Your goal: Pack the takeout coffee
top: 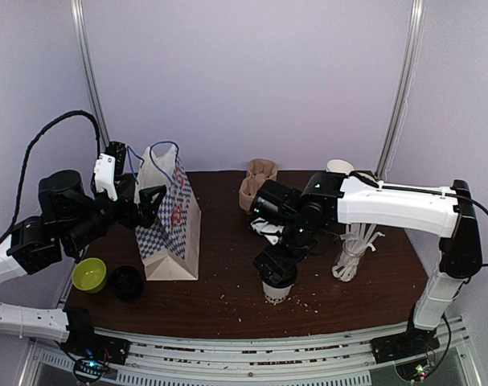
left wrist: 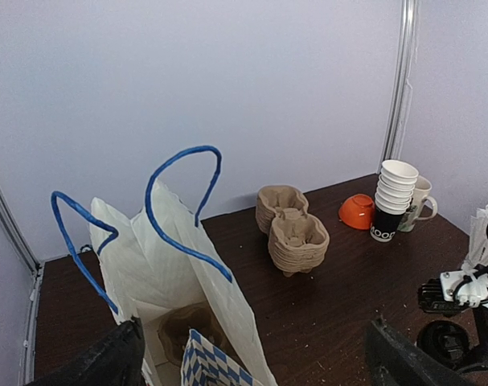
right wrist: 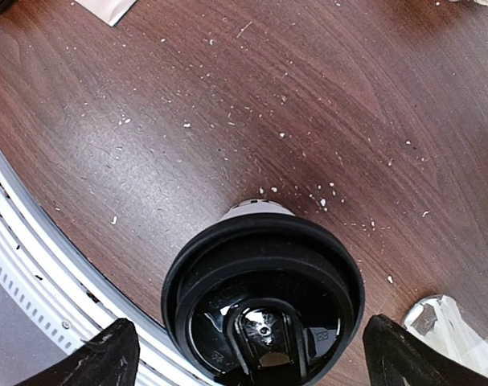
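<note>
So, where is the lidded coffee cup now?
In the top view the coffee cup stands near the front edge of the table, right of centre, below the right gripper, left of the glass of straws.

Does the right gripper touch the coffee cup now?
Apart. In the right wrist view, a gap shows between the coffee cup and each finger of the open right gripper.

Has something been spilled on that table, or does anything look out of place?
Yes, slightly: pale crumbs or flecks lie scattered over the dark table, thickest around the lidded cup. No liquid shows. The cup stands upright with its lid on, and the checked bag stands upright too.
</note>
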